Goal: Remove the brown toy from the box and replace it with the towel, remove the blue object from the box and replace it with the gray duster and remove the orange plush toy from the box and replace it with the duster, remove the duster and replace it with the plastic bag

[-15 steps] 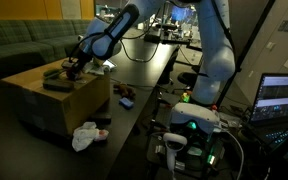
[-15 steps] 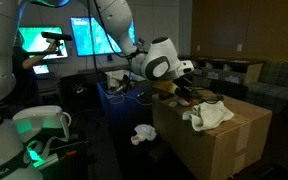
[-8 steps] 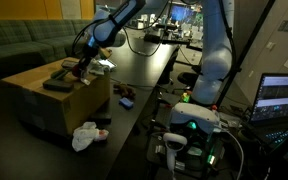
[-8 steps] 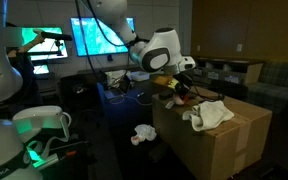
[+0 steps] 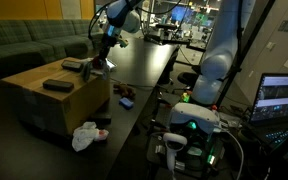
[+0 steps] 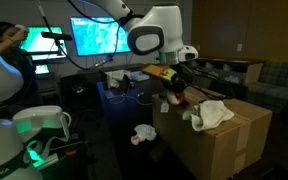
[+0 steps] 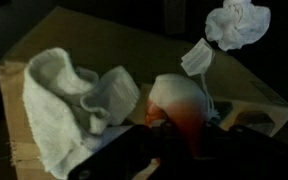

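My gripper [image 7: 179,135] is shut on the orange plush toy [image 7: 177,103], whose white tag [image 7: 197,58] sticks out. Both exterior views show it hanging above the cardboard box [image 5: 44,105] [image 6: 224,145], the toy [image 6: 174,96] clear of the top. The white towel [image 7: 69,88] [image 6: 212,113] lies crumpled on the box top beside it. A dark grey duster [image 5: 56,86] lies flat on the box. The white plastic bag [image 5: 86,135] [image 6: 142,133] [image 7: 236,22] sits on the table top beside the box.
A second dark flat thing [image 5: 74,64] lies on the box near the gripper. Small red and blue objects [image 5: 124,100] lie on the dark table top. A cluttered desk with screens [image 6: 99,40] stands behind, a sofa [image 5: 24,45] beyond the box.
The jaws closed on the orange toy at the box top, and the arm has lifted it up off the box.
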Controlling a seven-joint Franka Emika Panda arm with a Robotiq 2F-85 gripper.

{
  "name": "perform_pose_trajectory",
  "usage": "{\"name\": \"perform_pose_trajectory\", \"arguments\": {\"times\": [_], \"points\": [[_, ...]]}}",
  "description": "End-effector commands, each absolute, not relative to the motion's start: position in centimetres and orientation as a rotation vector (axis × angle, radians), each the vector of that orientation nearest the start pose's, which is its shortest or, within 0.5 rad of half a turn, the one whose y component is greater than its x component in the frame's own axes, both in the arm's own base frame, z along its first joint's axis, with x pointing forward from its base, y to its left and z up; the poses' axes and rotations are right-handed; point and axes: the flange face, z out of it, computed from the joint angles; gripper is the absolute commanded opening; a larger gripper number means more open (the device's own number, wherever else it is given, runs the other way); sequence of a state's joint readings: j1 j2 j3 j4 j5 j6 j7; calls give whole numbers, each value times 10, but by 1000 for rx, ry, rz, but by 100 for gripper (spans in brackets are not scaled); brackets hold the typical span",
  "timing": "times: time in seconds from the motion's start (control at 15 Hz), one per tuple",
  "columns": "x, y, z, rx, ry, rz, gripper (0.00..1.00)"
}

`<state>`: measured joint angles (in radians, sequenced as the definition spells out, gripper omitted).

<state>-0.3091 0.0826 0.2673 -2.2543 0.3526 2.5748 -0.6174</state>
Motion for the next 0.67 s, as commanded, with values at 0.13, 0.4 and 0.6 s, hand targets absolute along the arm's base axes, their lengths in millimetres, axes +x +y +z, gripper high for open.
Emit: {"name": "perform_pose_trajectory", "arguments": {"times": [0.13,0.4,0.6], "points": [[479,-80,356,-2952,-413,-352,4],[444,-103,311,-2963,-391,-253,4],[427,-107,271,-2963,-368,-193,4]]}}
